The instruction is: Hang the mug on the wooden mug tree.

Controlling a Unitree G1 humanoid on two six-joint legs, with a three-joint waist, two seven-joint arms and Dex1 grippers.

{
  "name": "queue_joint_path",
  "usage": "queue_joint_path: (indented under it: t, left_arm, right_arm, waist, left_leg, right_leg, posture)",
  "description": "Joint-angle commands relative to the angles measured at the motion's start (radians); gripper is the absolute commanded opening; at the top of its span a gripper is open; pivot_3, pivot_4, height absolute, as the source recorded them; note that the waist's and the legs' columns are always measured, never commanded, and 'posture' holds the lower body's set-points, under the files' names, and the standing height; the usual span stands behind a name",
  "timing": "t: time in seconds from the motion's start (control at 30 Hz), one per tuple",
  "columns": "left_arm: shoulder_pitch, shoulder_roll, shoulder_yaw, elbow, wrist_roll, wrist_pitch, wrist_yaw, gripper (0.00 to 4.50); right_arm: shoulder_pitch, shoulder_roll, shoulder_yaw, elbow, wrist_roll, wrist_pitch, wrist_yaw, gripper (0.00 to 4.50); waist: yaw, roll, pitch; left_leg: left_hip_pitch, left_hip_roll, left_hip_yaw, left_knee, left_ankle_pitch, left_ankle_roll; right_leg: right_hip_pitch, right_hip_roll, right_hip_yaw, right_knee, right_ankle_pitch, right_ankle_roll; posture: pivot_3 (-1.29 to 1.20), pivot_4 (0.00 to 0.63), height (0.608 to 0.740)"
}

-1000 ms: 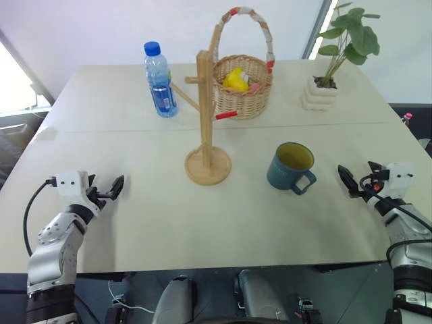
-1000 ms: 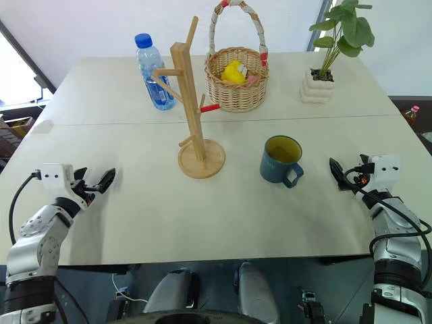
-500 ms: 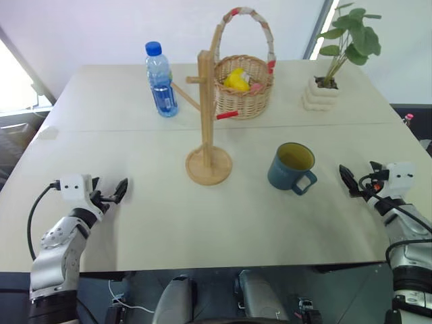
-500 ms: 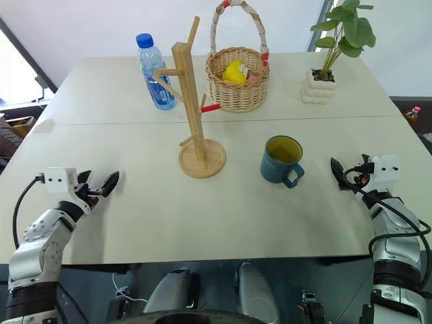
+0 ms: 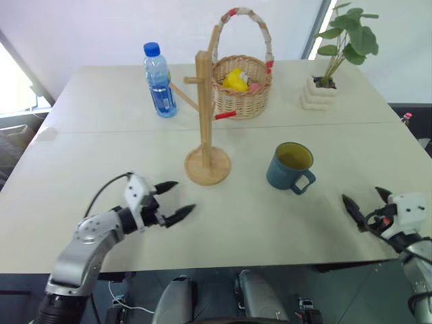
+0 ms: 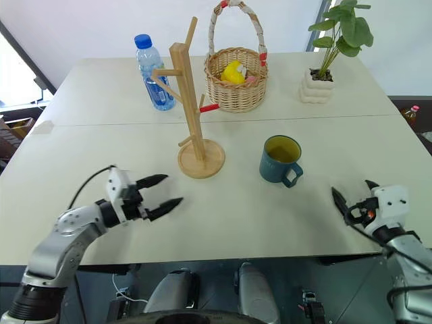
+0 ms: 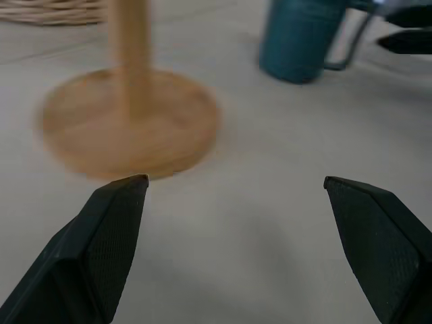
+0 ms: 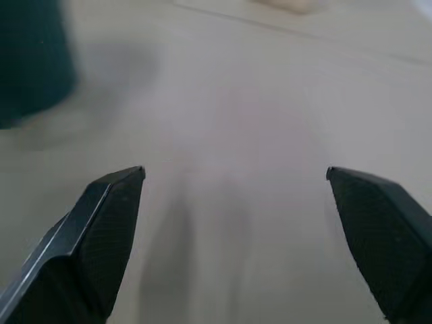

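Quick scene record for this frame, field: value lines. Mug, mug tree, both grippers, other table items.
mug: upright on the table, handle toward the robot's right, not held
mug tree: standing at table centre, left of the mug, no mug on its pegs
left gripper: open, empty, over the table just in front of the tree's base
right gripper: open, empty, at the table's right edge, apart from the mug
behind tree: water bottle, wicker basket, potted plant
task status: mug not yet picked up

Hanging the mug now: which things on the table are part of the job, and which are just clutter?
Job: mug; wooden mug tree.
Clutter: water bottle; wicker basket; potted plant.
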Motion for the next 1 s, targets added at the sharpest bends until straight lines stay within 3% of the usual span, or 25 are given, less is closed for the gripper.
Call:
queue_joint_path:
  t: [0.03, 0.37, 1.0]
  left_arm:
    - [-0.055, -0.013, -0.081, -0.040, 0.028, -0.019, -0.031, 4.50]
    - [-0.167, -0.049, -0.173, -0.018, 0.052, -0.045, -0.077, 4.50]
    - [-0.187, -0.065, -0.208, -0.053, 0.060, -0.035, -0.080, 4.50]
  right_arm:
    - [0.047, 0.056, 0.057, -0.190, 0.002, 0.029, -0.037, 4.47]
    - [-0.036, 0.246, 0.252, -0.309, -0.178, 0.084, -0.266, 4.47]
    - [-0.119, 0.283, 0.198, -0.170, -0.217, 0.074, -0.346, 4.47]
  waist:
    - [0.001, 0.000, 0.000]
    - [0.003, 0.000, 0.000]
    - [0.000, 0.000, 0.000]
  left_leg:
    - [0.000, 0.000, 0.000, 0.000, 0.000, 0.000]
    - [0.000, 0.000, 0.000, 0.001, 0.000, 0.000]
    - [0.000, -0.001, 0.000, 0.001, 0.000, 0.000]
  right_leg:
    - [0.000, 0.000, 0.000, 0.000, 0.000, 0.000]
    - [-0.001, 0.001, 0.000, 0.000, 0.001, 0.003]
    - [0.000, 0.002, 0.000, 0.001, 0.001, 0.003]
  posture:
    - [0.00, 0.150, 0.740]
    - [0.00, 0.150, 0.740]
    - [0.00, 0.150, 0.740]
